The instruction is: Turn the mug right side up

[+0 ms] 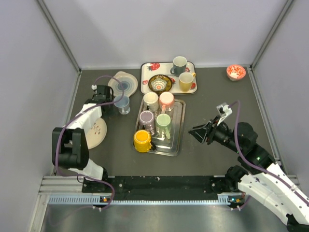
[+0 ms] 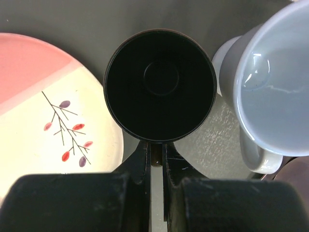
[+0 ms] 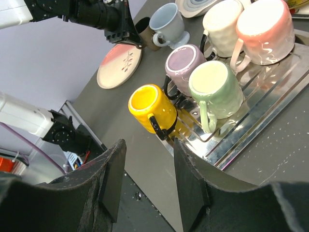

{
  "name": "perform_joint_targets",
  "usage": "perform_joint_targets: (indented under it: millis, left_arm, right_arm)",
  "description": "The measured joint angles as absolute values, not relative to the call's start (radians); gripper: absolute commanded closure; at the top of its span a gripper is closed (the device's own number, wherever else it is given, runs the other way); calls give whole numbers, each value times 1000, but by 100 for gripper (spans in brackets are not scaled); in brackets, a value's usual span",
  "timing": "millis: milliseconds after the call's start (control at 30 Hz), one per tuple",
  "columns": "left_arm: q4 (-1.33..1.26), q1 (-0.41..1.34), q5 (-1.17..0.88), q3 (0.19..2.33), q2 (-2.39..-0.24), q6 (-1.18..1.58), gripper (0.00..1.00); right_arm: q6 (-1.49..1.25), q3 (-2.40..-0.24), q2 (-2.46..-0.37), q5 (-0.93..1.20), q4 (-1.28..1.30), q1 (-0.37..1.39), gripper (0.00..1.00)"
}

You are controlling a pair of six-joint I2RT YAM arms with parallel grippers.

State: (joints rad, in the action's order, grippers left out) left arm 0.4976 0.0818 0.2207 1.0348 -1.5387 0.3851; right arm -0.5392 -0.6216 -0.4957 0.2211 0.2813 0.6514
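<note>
Closest to the left wrist lens, the left gripper (image 2: pixel 155 159) has its fingers pinched tight on the handle of the dark mug (image 2: pixel 160 86), whose open mouth faces straight up at the camera. The mug is between the pink plate (image 2: pixel 48 121) and the blue mug (image 2: pixel 275 82), near both, at the left of the table (image 1: pixel 207 96). Whether it touches the tabletop I cannot tell.

Right of the steel tray (image 1: pixel 176 133) hovers the right gripper (image 3: pixel 145 164), fingers partly apart with nothing between them. That tray carries a cream mug (image 1: pixel 151 100), a pink mug (image 1: pixel 166 100), a purple mug (image 1: pixel 147 118) and a green mug (image 1: pixel 163 122), bases up, plus a yellow mug (image 1: pixel 142 140) at its near-left corner.

Behind it, the floral tray (image 1: pixel 145 79) holds a grey mug (image 1: pixel 179 64), a tan mug (image 1: pixel 186 81) and a patterned bowl (image 1: pixel 160 83). A striped plate (image 1: pixel 123 82) lies at the back left, just beyond the blue mug. A red bowl (image 1: pixel 236 72) sits alone in the far right corner.
</note>
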Motion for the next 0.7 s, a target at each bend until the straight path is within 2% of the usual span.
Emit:
perform_joint_targets:
  millis: [133,200,233,267,367,400,600,633,700]
  left_arm:
    - [497,76,221,1049,-1549,384,100]
    - [498,74,221,1049,-1549,383,96]
    - [498,73,221,1049,-1549,382,92]
    - [498,72,221,1049,-1549,382,82]
    - [500,69,221,1049,-1549,376,68]
    - [501,68,222,1049,-1549,375,61]
    - [508,64,233,1050,-1546,376,44]
    - [511,64,236,1050,-1544,377,38]
    - [537,64,245,1054,-1530,380,34]
  right_arm:
    - [-533,-622,-501,219,282,651,55]
    - [-533,-622,-506,218,285,651,55]
    - [-533,-622,-509,217,286,651,55]
    - [-532,-622,-511,217,286,651,55]
    - [-532,-622,-511,217,286,651,55]
    - [-532,-622,-511,217,285,651,55]
    - [-532,-622,-511,217,286,651,55]
    - [-532,-622,-511,217,286,651,55]
    - [-532,-622,-511,217,286,651,55]
